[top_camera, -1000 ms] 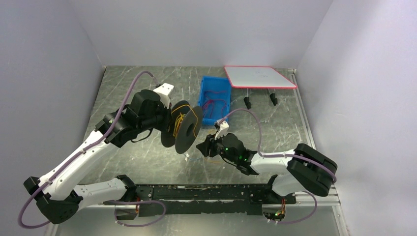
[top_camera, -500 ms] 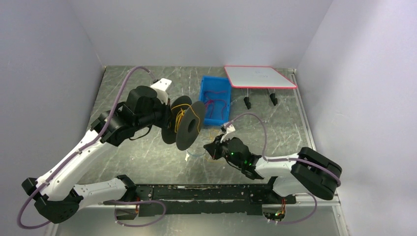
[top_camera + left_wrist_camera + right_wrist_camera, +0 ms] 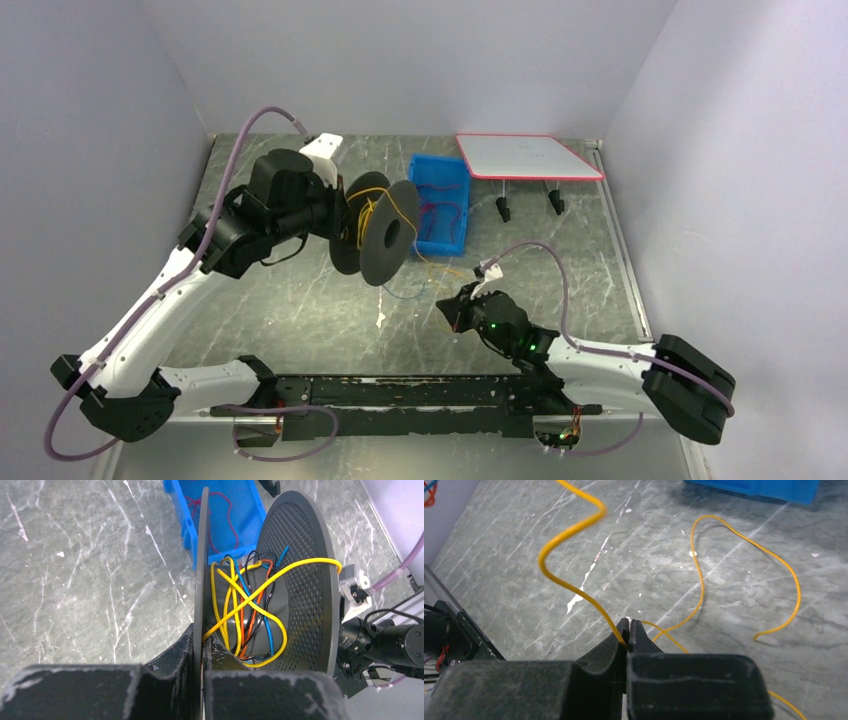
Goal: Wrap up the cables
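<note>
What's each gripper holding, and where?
The left gripper clamps the grey spool by one flange's rim; the right gripper pinches the yellow cable partway along its length.

The grey marbled tabletop (image 3: 300, 300) is boxed in by plain pale walls (image 3: 400, 60) on three sides. A blue plastic bin (image 3: 441, 172) is parked near the back, and just right of it a white board with a red rim (image 3: 528, 156) is propped up on short black legs (image 3: 503, 210). A small white scrap (image 3: 380, 320) can be spotted on the stone, and a black rail (image 3: 400, 390) is run along the near edge.
</note>
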Robot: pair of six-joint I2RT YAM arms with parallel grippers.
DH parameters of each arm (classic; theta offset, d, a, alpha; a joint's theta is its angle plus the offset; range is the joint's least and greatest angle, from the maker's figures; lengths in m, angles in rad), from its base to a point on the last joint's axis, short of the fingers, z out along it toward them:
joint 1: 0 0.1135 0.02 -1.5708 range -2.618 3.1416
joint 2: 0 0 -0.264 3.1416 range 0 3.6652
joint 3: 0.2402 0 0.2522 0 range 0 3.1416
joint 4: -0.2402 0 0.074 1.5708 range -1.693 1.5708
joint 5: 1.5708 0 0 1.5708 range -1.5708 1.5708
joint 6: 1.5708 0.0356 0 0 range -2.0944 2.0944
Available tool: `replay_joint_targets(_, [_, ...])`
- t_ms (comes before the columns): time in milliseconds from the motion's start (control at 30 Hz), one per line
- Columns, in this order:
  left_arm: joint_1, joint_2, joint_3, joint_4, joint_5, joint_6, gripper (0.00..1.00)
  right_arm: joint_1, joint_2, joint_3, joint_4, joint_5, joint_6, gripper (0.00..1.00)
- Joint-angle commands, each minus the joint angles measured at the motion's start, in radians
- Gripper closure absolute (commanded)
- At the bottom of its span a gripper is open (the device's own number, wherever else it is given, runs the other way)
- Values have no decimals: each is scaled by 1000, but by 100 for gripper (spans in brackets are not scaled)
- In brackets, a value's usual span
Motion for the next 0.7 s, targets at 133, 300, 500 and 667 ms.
replay_joint_targets(133, [55, 37, 94, 16, 94, 64, 93, -4, -197, 76, -368, 185, 85, 100])
replay_joint_targets(300, [54, 4, 4, 9, 115, 78, 93, -17, -310, 227, -607, 330, 47, 100])
replay_joint_targets(500, [56, -70, -130, 32, 165, 92, 93, -72, -347, 437, -786, 494, -82, 100])
replay_joint_targets(667, [54, -108, -190, 43, 215, 111, 93, -120, -317, 546, -806, 598, -197, 100])
